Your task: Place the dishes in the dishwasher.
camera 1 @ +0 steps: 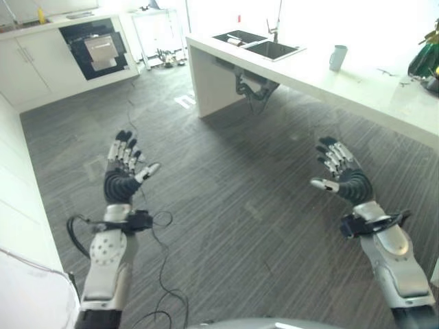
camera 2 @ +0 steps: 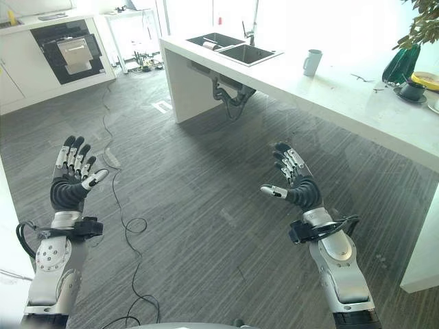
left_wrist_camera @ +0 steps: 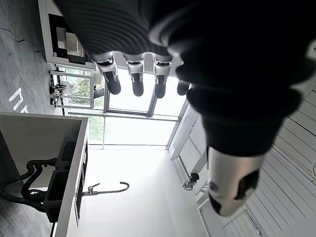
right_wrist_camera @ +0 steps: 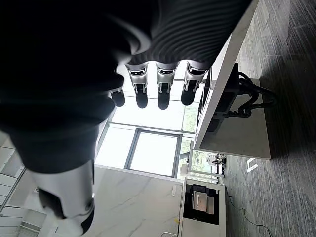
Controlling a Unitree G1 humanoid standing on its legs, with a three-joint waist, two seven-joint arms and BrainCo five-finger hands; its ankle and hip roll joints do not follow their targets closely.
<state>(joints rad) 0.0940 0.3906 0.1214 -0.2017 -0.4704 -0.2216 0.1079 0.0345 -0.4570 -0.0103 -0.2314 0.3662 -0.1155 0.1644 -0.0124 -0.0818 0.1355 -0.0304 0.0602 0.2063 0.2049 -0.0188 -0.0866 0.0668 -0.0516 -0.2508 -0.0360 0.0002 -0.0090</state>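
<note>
Hovering palms-inward above the grey floor, the left robot hand and right robot hand both hold nothing, fingers spread and relaxed. A mug stands well apart from them on the white counter, past the sink. More dishes sit at the counter's far right. No writing is legible.

Dishwasher sitting far off in cabinet run, interior too small to read. Sink basins showing dark, contents not discernible. Item lying beside sink too small to identify. Dark dish and plate at counter end being cut by picture edge. Plant running out of picture, pot only partly showing.
</note>
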